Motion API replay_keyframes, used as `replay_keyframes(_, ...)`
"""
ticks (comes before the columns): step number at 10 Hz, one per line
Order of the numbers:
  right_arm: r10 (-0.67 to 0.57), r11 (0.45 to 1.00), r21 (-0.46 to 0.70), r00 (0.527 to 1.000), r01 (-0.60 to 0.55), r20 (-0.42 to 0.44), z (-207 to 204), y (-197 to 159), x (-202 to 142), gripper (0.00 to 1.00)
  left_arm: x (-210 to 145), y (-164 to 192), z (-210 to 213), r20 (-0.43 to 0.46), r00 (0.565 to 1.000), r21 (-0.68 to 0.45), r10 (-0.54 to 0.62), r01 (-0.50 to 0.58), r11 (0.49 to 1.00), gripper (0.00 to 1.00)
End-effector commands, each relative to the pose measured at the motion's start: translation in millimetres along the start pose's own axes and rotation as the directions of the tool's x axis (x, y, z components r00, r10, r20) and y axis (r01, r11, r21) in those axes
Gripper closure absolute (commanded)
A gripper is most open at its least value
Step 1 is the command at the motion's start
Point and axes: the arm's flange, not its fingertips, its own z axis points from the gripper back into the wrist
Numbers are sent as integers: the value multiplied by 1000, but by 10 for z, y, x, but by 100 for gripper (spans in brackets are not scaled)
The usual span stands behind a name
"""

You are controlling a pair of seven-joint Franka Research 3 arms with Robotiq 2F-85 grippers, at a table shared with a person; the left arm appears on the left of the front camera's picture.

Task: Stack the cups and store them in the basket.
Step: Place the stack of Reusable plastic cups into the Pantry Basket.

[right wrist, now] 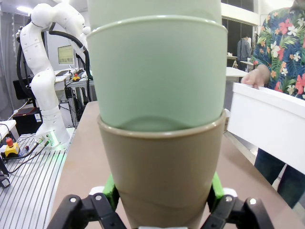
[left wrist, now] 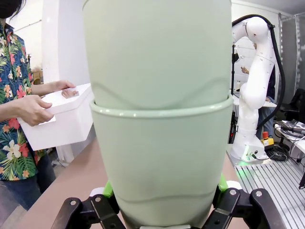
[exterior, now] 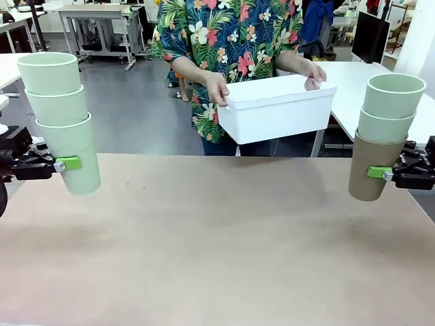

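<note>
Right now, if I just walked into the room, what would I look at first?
Two cup towers stand out at the sides of the table. The left gripper clamps a stack of three mint cups, and the right gripper clamps a tan cup with two mint cups nested inside it. Across the table, a person in a bright flowered shirt holds up the white basket.
</note>
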Motion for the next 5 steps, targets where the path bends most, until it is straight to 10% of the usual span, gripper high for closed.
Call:
replay_keyframes(1, 14, 1000, 3, 1000, -14, 9, -4, 6, 38, 13, 24, -25, 25, 9, 1000, -14, -16, 16, 1000, 14)
replay_keyframes(5, 14, 1000, 3, 1000, -14, 9, -4, 6, 38, 13, 24, -25, 25, 9, 1000, -14, -16, 16, 1000, 14)
